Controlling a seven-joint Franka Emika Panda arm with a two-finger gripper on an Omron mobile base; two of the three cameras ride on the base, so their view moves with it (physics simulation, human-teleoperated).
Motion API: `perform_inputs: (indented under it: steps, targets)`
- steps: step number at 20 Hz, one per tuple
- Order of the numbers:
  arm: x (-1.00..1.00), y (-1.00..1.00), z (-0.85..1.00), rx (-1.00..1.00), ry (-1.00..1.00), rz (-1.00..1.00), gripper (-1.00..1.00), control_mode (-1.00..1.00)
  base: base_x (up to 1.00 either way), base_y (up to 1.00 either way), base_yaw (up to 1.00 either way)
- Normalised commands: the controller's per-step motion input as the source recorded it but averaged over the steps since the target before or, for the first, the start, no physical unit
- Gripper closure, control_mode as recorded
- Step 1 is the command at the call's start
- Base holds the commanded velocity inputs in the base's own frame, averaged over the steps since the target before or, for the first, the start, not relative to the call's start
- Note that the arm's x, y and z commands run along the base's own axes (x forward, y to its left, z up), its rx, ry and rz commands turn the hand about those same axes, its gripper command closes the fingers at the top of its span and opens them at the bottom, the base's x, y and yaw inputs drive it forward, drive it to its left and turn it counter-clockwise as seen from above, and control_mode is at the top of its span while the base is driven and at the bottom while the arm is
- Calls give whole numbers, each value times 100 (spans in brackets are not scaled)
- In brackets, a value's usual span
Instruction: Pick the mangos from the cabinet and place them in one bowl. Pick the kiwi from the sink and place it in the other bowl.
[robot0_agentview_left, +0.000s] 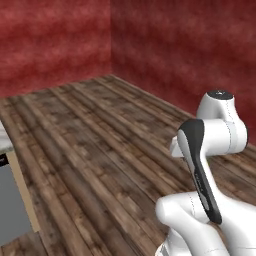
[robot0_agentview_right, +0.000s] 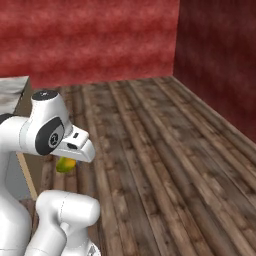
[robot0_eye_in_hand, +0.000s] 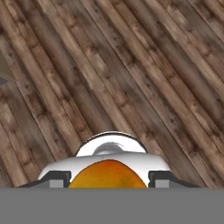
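Mango (robot0_eye_in_hand: 107, 174) sat clamped in end effector (robot0_eye_in_hand: 107, 181) above plank floor (robot0_eye_in_hand: 131, 65); judged best practice: hold grip firm, carry level until over cream bowl.

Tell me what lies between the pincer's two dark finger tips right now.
An oval yellow-orange mango sits between them in the hand view, gripped by the pincer; it also peeks out under the hand in the right base view.

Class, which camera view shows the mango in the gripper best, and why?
The hand view: the mango sits large and orange between the gripper fingers. The right base view catches a small yellow-green part of it under the hand. In the left base view the arm hides it.
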Motion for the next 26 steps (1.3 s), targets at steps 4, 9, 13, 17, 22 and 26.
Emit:
perform_inputs:
  steps: [4, 9, 13, 17, 22, 26]
  targets:
    - [0, 0, 0, 0, 0, 0, 100, 100, 58, 15, 0]
    - [0, 0, 0, 0, 0, 0, 100, 100, 8, 44, -2]
    - [0, 0, 0, 0, 0, 0, 100, 100, 1, 91, 2]
    - [0, 0, 0, 0, 0, 0, 100, 100, 1, 72, 24]
    - [0, 0, 0, 0, 0, 0, 100, 100, 0, 12, 48]
    - [0, 0, 0, 0, 0, 0, 100, 100, 4, 27, 40]
